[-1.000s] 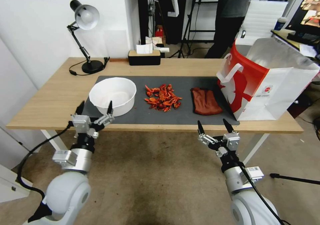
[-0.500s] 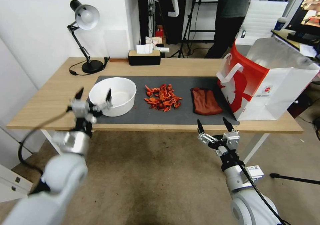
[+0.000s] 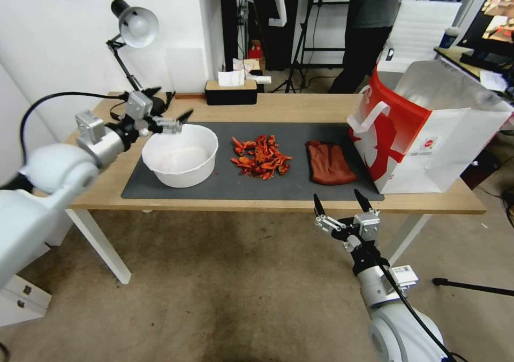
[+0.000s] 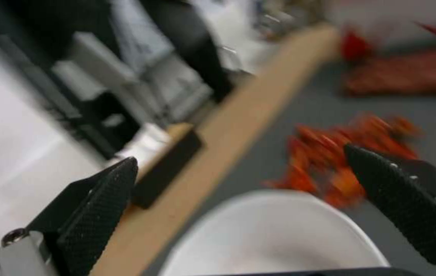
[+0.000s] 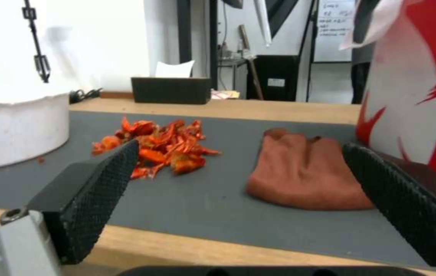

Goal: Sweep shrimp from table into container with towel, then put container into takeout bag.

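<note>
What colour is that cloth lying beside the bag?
Rust-brown; the towel shows best in the right wrist view.

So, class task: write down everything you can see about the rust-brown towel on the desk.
The towel is a small rust-brown cloth that looks soft, with slight folds and rounded edges. It lies flat and limp on the dark grey mat, between the shrimp heap and the takeout bag, apart from the heap and close beside the bag; whether it touches the bag cannot be told. Nothing holds it: the right gripper hangs open before the table edge, short of the cloth.
</note>
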